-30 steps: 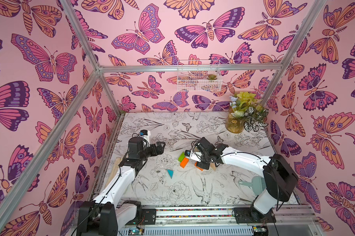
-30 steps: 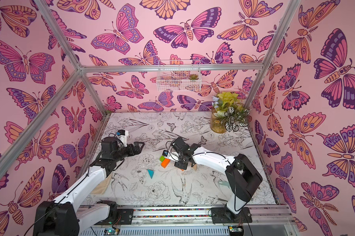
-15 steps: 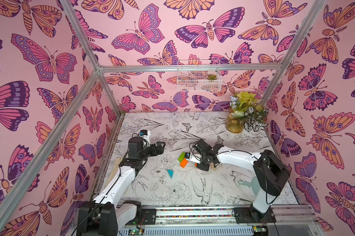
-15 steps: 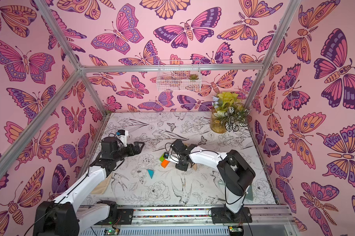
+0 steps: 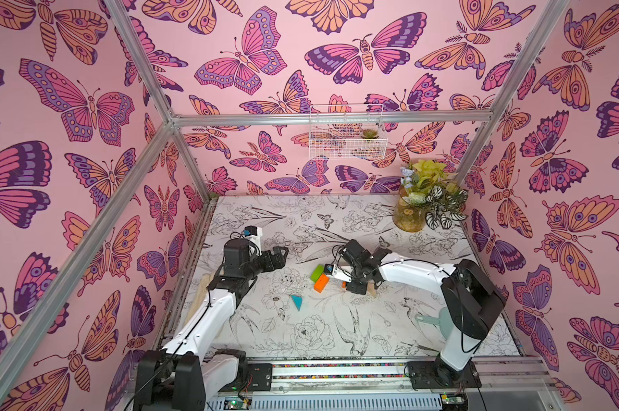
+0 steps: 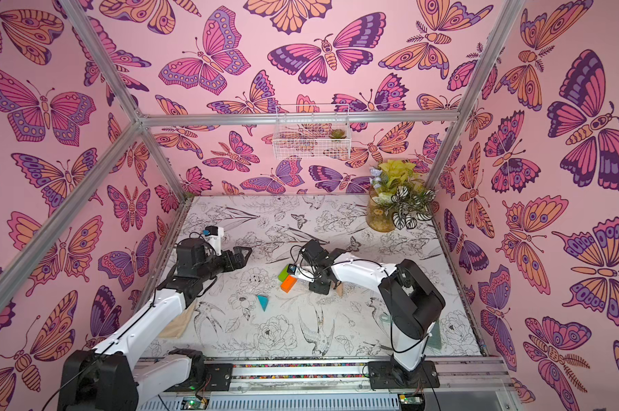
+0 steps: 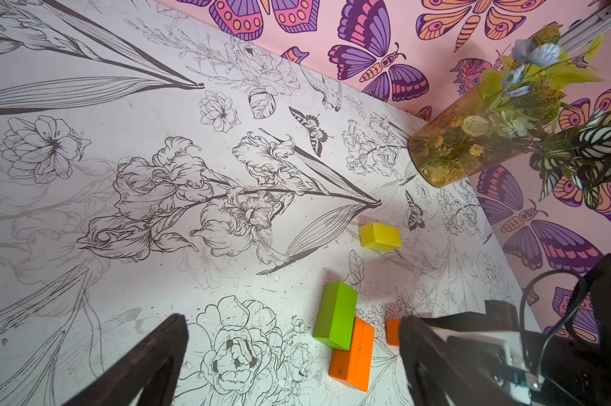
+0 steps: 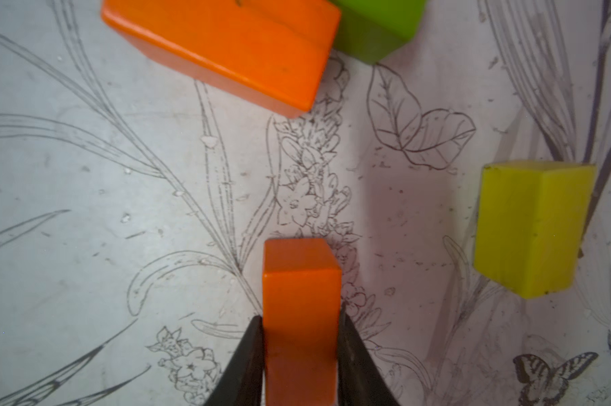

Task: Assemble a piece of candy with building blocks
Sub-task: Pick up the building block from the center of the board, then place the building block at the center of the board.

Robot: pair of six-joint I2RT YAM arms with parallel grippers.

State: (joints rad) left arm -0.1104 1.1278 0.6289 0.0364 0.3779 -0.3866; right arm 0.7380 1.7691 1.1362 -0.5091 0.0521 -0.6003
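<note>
Pinching an orange brick [image 8: 302,281], right gripper [image 8: 300,316] stands narrow (left gripper [image 7: 291,318] gapes wide).

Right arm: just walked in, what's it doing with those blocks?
Early in the assembly. The right gripper has its jaws pressed on both sides of an orange brick. A second orange brick and the green brick lie touching side by side, and the yellow brick sits apart from them. The teal triangle and the tan triangle are loose, not yet placed. The left gripper hovers open, holding nothing.
</note>
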